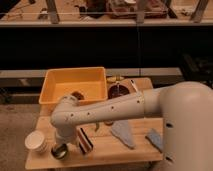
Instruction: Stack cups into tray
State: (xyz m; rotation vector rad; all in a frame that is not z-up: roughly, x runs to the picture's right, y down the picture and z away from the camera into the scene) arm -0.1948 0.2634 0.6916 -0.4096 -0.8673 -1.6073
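Observation:
The yellow-orange tray (54,86) stands at the back left of the small wooden table. At the table's front left corner sits a white ribbed cup (36,141). Right beside it is a grey metal tumbler (59,150), its open mouth facing the camera. My white arm reaches in from the right, bends at the elbow in front of the tray and drops straight down. My gripper (63,142) hangs at the tumbler, and I cannot make out whether it touches it. A small dark thing (77,94) lies inside the tray.
A dark red round dish (119,91) sits right of the tray, with a yellow item (114,78) behind it. A striped dark object (84,140) stands next to my wrist. A grey cloth (123,133) and a blue cloth (154,139) lie toward the right front.

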